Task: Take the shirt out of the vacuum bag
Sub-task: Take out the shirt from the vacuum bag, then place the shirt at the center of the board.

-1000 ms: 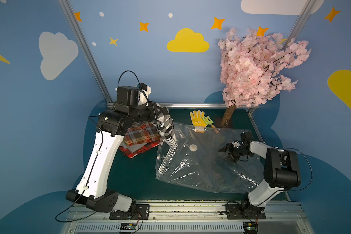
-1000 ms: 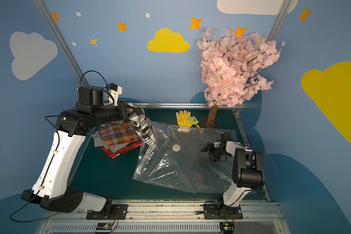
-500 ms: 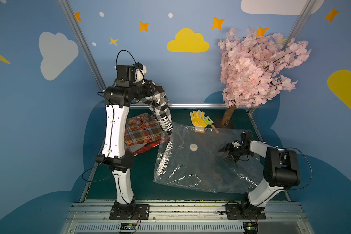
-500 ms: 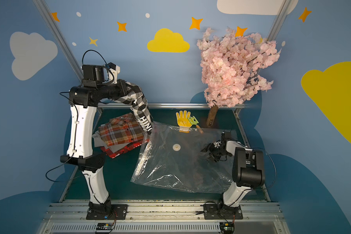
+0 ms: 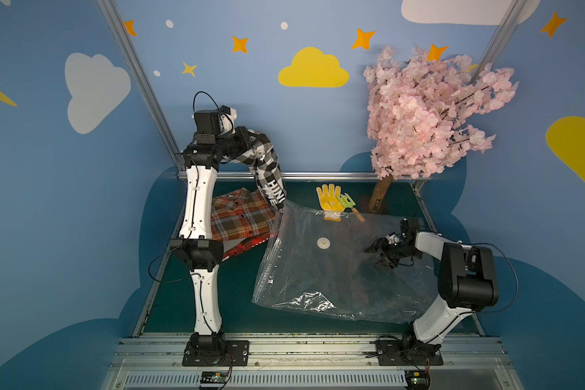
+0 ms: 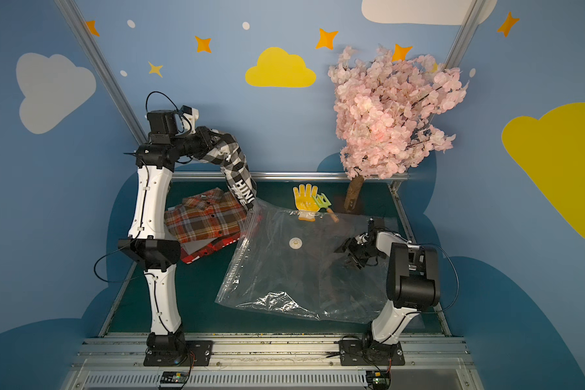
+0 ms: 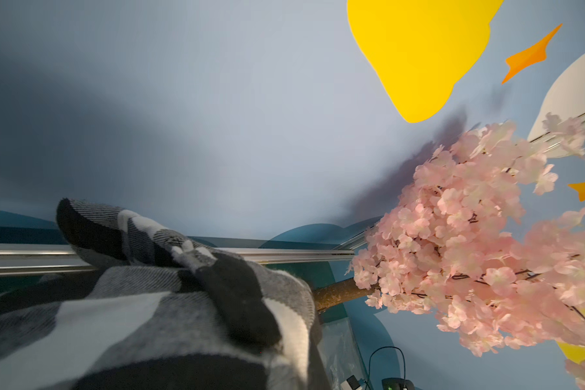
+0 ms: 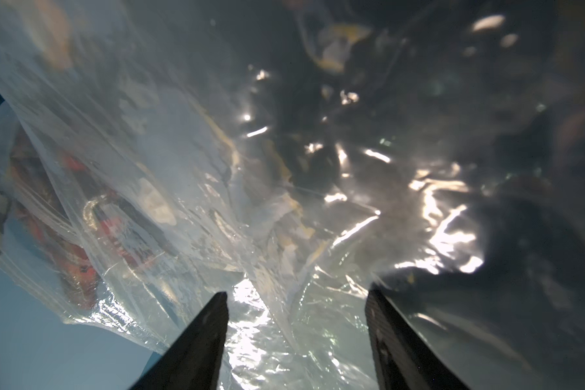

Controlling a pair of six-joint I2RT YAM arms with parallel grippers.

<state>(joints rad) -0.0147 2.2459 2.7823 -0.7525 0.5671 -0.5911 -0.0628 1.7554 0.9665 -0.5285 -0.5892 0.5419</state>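
Observation:
The shirt (image 5: 267, 172) (image 6: 237, 169), a black-and-white check with white lettering, hangs in a long arc from my left gripper (image 5: 247, 141) (image 6: 213, 138), which is shut on it high up by the back rail. The shirt's lower end reaches the far left corner of the vacuum bag (image 5: 318, 270) (image 6: 284, 270). This clear crinkly bag with a round white valve (image 5: 323, 243) lies flat on the table. In the left wrist view the shirt (image 7: 149, 320) covers the jaws. My right gripper (image 5: 377, 253) (image 6: 347, 251) (image 8: 296, 297) stands open over the bag's right part, with plastic film between its fingers (image 8: 200, 337).
A stack of folded orange-plaid shirts (image 5: 240, 219) lies left of the bag, behind my left arm. A yellow glove (image 5: 330, 202) and a small green rake (image 5: 348, 202) sit at the back. A pink blossom tree (image 5: 426, 118) stands at the back right corner.
My left arm has straightened and risen, drawing the shirt up and back out of the bag's mouth. The bag's left edge has shifted a little. The right gripper has stayed put.

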